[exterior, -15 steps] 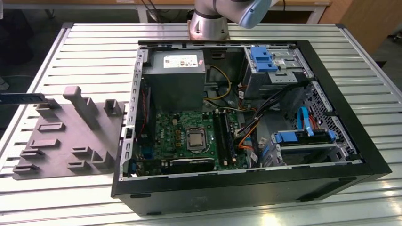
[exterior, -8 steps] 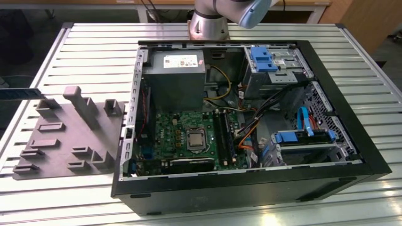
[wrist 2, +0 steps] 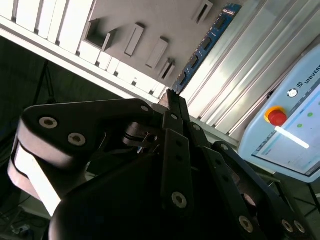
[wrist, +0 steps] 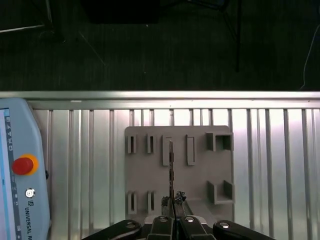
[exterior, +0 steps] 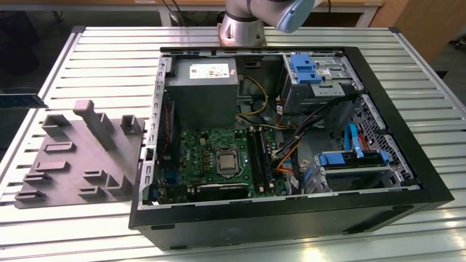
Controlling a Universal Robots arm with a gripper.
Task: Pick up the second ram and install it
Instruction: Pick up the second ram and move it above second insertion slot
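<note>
The second ram (wrist 2: pixel 205 45) is a thin bluish-green stick with dark chips. It juts out from the tips of my gripper (wrist 2: pixel 170 97), which is shut on one end of it. In the first wrist view the ram (wrist: pixel 171 165) shows edge-on as a thin line rising from the gripper (wrist: pixel 172 204). It hangs high above a grey slotted holder plate (wrist: pixel 200 175). The open computer case (exterior: pixel 407 136) lies on the slatted table, its black memory slots (exterior: pixel 258 155) beside the processor.
A teach pendant (wrist: pixel 20 165) with a red stop button lies beside the holder plate (wrist 2: pixel 120 20). In the exterior view the holder (exterior: pixel 80 158) lies to the left of the case. The case holds a grey power-supply box (exterior: pixel 202 90), cables and blue drive brackets (exterior: pixel 350 159).
</note>
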